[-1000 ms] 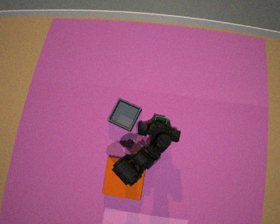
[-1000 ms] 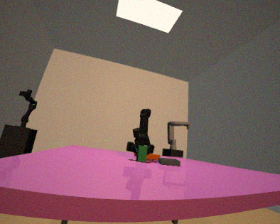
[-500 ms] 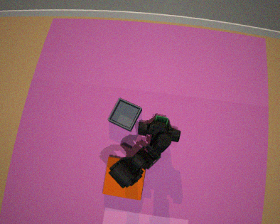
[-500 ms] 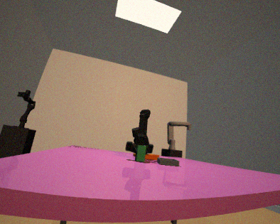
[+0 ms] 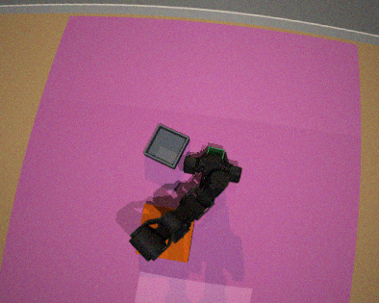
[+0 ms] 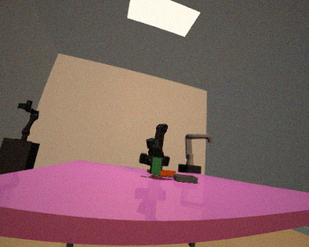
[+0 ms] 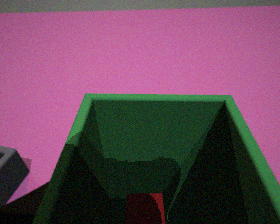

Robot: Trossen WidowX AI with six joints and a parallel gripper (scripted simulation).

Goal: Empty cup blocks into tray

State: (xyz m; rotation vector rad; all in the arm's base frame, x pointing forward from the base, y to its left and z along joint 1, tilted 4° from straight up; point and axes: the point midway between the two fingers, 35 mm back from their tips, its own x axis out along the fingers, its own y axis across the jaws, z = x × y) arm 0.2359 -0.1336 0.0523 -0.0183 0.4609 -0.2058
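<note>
- Looking down from the wrist, you see the cup (image 5: 216,147) (image 6: 156,166) (image 7: 155,98), a green, straight-walled box with a square-cornered mouth and a smooth rim.
- Inside it you have a red block (image 7: 145,209) with a flat face and crisp edges, partly in shadow; you cannot tell how many blocks are in there.
- Your claw (image 5: 214,160) (image 6: 156,163) (image 7: 151,212) is closed on the cup, its fingers held partway apart by the walls.
- You have the cup upright or nearly so, low over the table (image 5: 276,90) (image 6: 107,203) (image 7: 150,50); you cannot tell whether its bottom touches.
- Your tray (image 5: 152,138) (image 6: 186,178) (image 7: 10,172) is grey, shallow and square, with a raised rim. It sits on the table just beside the claw, apart from the cup, and you can see no block in it from above.
- The tabletop under you is pink and glossy enough to mirror the arm (image 5: 194,206) (image 6: 159,140), which is matte black and chunky.
- Beneath the arm's foot you have a flat orange plate (image 5: 178,253) (image 6: 169,173), square-cornered.
</note>
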